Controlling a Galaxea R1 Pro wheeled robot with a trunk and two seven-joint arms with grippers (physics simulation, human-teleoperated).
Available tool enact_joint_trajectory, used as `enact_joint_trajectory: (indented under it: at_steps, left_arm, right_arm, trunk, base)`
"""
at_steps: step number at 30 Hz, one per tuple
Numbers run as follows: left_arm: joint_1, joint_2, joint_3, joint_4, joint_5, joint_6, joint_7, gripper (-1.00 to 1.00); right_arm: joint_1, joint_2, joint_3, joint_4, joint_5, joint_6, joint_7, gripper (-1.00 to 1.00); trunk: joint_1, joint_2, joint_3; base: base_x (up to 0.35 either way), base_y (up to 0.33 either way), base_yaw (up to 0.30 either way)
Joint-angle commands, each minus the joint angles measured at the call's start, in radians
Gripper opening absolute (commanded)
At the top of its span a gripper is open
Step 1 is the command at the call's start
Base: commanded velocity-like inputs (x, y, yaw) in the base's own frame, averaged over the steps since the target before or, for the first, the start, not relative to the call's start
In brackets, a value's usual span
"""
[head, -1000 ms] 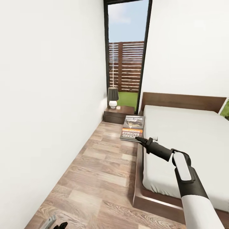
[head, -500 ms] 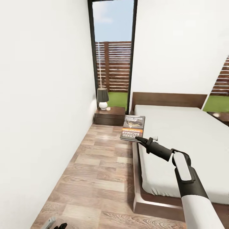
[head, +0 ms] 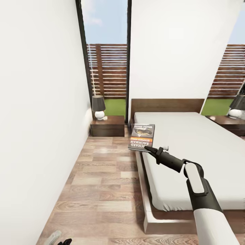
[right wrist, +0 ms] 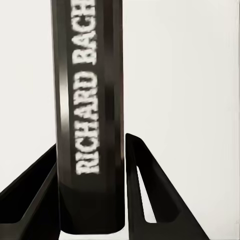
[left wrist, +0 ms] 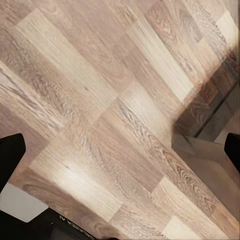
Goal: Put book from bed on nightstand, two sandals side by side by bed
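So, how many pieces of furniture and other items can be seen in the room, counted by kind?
Beds: 1, the bed
Nightstands: 2, the left nightstand and the right nightstand
Lamps: 2, the left lamp and the right lamp
Books: 1, the book, held between the right fingers
Total: 6

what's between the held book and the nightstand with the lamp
In the head view, only bare wood floor lies between the book, held up in the right gripper, and the nightstand with the lamp.

The head camera looks down the room toward the bed (head: 190, 149); the left wrist faces floor (left wrist: 100, 100) close up (the right wrist, likewise close, faces the book (right wrist: 90, 125)).
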Motion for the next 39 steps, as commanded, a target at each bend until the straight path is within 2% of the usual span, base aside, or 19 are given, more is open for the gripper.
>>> enact_joint_trajectory:
  at_steps: [1,8,13,17,20,24,35,39]
  left_arm:
    - [0.0,0.001,-0.002,-0.002,0.007,0.0,0.007,1.0]
    - [0.0,0.001,-0.002,-0.002,0.007,0.0,0.006,1.0]
    - [-0.011,-0.009,-0.002,0.006,0.007,0.0,0.008,1.0]
    - [-0.069,-0.048,-0.011,0.055,0.008,0.001,0.008,1.0]
    - [-0.114,-0.088,-0.04,0.109,0.005,0.0,0.018,1.0]
    - [-0.13,-0.1,-0.053,0.135,0.005,-0.002,0.023,1.0]
    - [-0.132,-0.1,-0.06,0.143,0.003,-0.002,0.024,1.0]
    - [-0.132,-0.1,-0.061,0.143,-0.007,-0.002,0.024,1.0]
  right_arm:
    - [-0.001,0.001,-0.002,0.0,0.008,0.003,0.009,-1.0]
    - [-0.002,-0.002,0.0,0.0,0.005,-0.012,0.013,-1.0]
    - [-0.002,-0.002,0.002,-0.002,0.003,-0.016,0.015,-1.0]
    - [-0.002,-0.001,0.004,-0.004,0.003,-0.017,0.015,-1.0]
    - [-0.002,0.002,0.005,-0.005,0.006,-0.018,0.013,-1.0]
    - [-0.002,-0.001,0.005,-0.006,0.003,-0.017,0.016,-1.0]
    - [-0.001,-0.002,0.003,-0.002,0.004,-0.018,0.02,-1.0]
    - [0.0,-0.002,0.003,-0.001,0.004,-0.018,0.021,-1.0]
  trunk:
    - [0.001,-0.001,-0.001]
    - [0.001,-0.001,-0.001]
    - [0.001,-0.001,-0.001]
    - [0.001,-0.001,-0.001]
    - [0.001,-0.001,-0.001]
    - [0.001,-0.001,-0.001]
    - [0.001,-0.001,-0.001]
    - [0.001,-0.001,-0.001]
  base:
    - [0.198,0.285,-0.265]
    - [0.197,0.285,-0.163]
    - [0.211,0.252,-0.033]
    - [0.212,0.226,-0.01]
    - [0.213,0.22,-0.004]
    - [0.229,0.218,-0.001]
    - [0.281,0.126,0.0]
    - [0.321,0.016,0.0]
